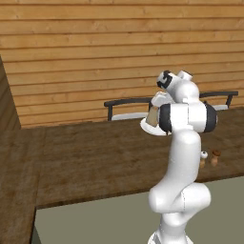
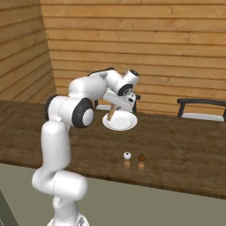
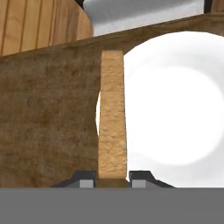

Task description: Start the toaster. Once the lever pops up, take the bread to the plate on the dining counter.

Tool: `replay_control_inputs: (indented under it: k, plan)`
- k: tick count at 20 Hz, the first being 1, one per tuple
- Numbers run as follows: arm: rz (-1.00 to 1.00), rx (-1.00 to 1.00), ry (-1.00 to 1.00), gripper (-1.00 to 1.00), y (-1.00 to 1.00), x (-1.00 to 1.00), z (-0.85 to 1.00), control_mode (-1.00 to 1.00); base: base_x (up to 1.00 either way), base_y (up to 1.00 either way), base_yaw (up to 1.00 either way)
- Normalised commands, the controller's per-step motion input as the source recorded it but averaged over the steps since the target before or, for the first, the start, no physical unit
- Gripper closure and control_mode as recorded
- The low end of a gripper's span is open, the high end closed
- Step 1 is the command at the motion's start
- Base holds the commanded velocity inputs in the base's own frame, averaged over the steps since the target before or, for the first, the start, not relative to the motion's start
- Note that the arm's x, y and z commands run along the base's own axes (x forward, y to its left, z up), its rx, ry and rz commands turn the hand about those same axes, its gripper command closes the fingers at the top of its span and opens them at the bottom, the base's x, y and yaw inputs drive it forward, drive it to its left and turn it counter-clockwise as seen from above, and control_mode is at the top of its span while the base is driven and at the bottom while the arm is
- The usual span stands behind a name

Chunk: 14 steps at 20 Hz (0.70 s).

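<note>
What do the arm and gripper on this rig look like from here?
The arm is glossy white with rounded, bulbous links and dark grey-black bands at its joints. The wrist ends in a white cylinder with a dark cap. The gripper has two small dark grey finger tips with lighter grey faces. No cables or markings are visible.

We see our end effector [image 3: 113,180] clamped on the bread slice [image 3: 112,113], held edge-on between both fingertips [image 3: 85,179]. Beyond it lies the white plate [image 3: 175,100] on the dark wood desk [image 3: 48,118], the slice overlapping its left rim.
</note>
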Motion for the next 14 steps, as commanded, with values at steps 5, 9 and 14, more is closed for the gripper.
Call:
replay_control_inputs:
  k: [5, 9, 14]
  plan:
    - [0.03, 0.0, 0.01, 1.0, 0.0, 0.05, -0.33, -1.0, 0.0, 0.0, 0.0]
    - [0.01, 0.04, -0.04, 1.0, 0.0, 0.16, -0.37, -1.0, 0.0, 0.0, 0.0]
    - [0.0, 0.06, -0.04, 1.0, -0.01, 0.07, -0.17, -1.0, 0.0, 0.0, 0.0]
